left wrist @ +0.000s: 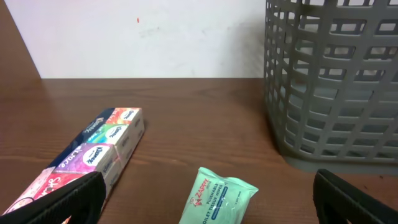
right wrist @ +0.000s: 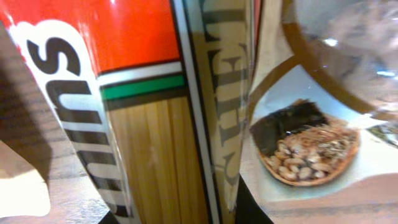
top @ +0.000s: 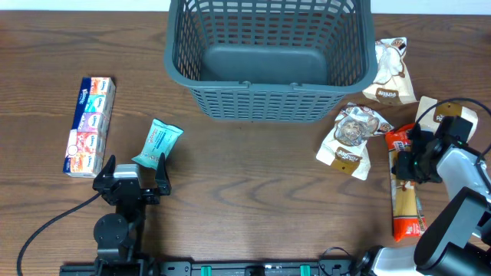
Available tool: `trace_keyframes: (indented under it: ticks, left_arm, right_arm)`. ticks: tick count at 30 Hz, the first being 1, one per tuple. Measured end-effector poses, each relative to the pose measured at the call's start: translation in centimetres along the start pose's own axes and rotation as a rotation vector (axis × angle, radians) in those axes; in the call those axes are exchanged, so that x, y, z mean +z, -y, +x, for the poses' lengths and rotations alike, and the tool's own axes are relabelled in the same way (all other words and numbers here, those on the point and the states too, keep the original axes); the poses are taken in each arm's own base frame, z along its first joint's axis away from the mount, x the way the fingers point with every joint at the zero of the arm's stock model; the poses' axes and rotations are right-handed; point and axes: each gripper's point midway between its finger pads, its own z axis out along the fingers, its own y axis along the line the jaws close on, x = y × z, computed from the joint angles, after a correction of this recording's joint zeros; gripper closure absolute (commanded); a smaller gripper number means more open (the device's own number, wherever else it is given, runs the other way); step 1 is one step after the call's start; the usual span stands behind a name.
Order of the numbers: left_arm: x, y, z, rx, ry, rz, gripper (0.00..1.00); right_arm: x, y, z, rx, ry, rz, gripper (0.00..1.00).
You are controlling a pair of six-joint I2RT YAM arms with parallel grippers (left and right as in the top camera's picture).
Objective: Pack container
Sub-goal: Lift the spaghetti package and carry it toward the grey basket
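The dark grey lattice basket [top: 268,103] stands empty at the back centre; its wall shows in the left wrist view [left wrist: 329,93]. My left gripper [top: 132,172] is open, raised above the table, with a mint-green wipes pack [top: 157,143] just ahead of it, lying between the open fingers [left wrist: 208,202] in the wrist view [left wrist: 217,193]. My right gripper [top: 406,162] is at the right, shut on a long orange spaghetti pack [top: 406,207]. That pack [right wrist: 149,137] fills the right wrist view, with the fingers [right wrist: 186,214] on either side.
A long multicolour tissue pack [top: 90,124] lies at the far left, also in the left wrist view [left wrist: 93,152]. Three brown-and-white snack packs [top: 353,138] [top: 390,73] lie right of the basket. One with pictured nuts [right wrist: 311,143] touches the spaghetti pack.
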Motion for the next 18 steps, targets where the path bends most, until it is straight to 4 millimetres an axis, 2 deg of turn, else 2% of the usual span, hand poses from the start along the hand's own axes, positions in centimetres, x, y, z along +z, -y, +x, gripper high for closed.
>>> trace_keyframes:
  ticks: [3, 6, 9, 12, 13, 18]
  left_arm:
    - [0.0, 0.0, 0.0, 0.0, 0.0, 0.0, 0.01]
    - [0.0, 0.0, 0.0, 0.0, 0.0, 0.0, 0.01]
    - [0.0, 0.0, 0.0, 0.0, 0.0, 0.0, 0.01]
    - [0.0, 0.0, 0.0, 0.0, 0.0, 0.0, 0.01]
    - [0.0, 0.0, 0.0, 0.0, 0.0, 0.0, 0.01]
    - [0.0, 0.0, 0.0, 0.0, 0.0, 0.0, 0.01]
  right_arm:
    - [-1.4, 0.2, -0.9, 0.058, 0.029, 0.004, 0.99]
    - [-4.2, 0.6, -2.8, 0.102, 0.107, 0.013, 0.99]
    - [-8.0, 1.1, -5.1, 0.126, 0.226, 0.032, 0.99]
    - [-13.0, 1.3, -7.3, 0.134, 0.379, 0.051, 0.99]
    - [-14.0, 1.2, -7.7, 0.13, 0.41, 0.057, 0.99]
    - [-20.3, -0.7, -10.0, 0.079, 0.582, 0.051, 0.99]
